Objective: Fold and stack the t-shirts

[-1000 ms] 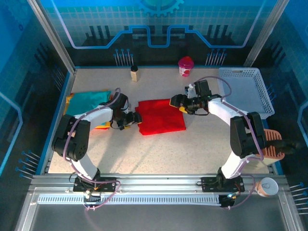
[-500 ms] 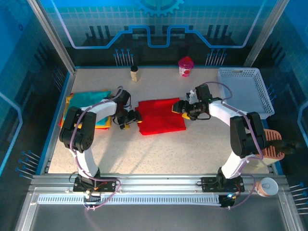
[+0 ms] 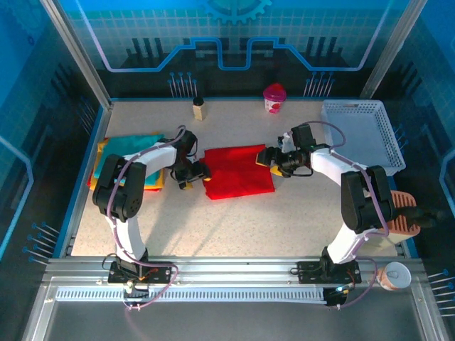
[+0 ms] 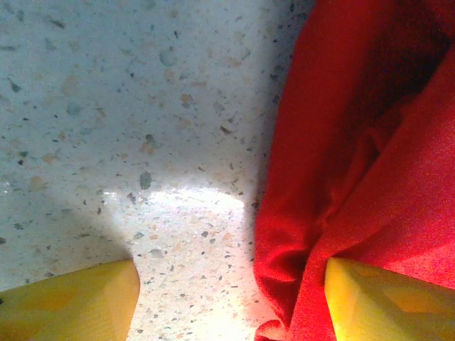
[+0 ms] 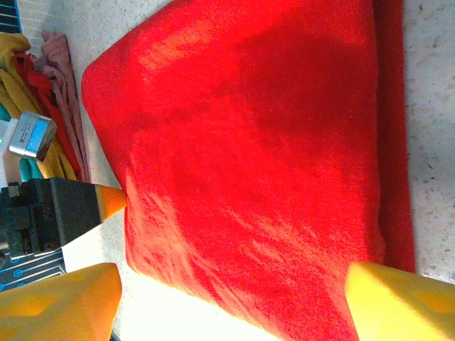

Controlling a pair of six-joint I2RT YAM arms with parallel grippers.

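A bright red t-shirt (image 3: 238,172) lies folded flat at the table's middle. My left gripper (image 3: 192,176) sits low at its left edge. In the left wrist view this gripper (image 4: 231,305) is open: one yellow finger (image 4: 71,302) is over bare table, the other (image 4: 387,298) is against the rumpled red cloth (image 4: 355,142). My right gripper (image 3: 269,158) hovers at the shirt's right edge. In the right wrist view it (image 5: 231,305) is open wide over the red t-shirt (image 5: 249,142). Folded teal, yellow and orange t-shirts (image 3: 131,153) are stacked at the far left.
A white lattice basket (image 3: 362,131) stands at the back right. A pink cup (image 3: 274,98) and a small bottle (image 3: 199,108) stand near the back edge. The left gripper's fingertip (image 5: 106,201) and the stack's edge (image 5: 35,92) appear in the right wrist view.
The left arm's elbow has swung toward the back while its gripper stayed at the red shirt's left edge. The right gripper has shifted slightly right and nearer, along the shirt's right edge.
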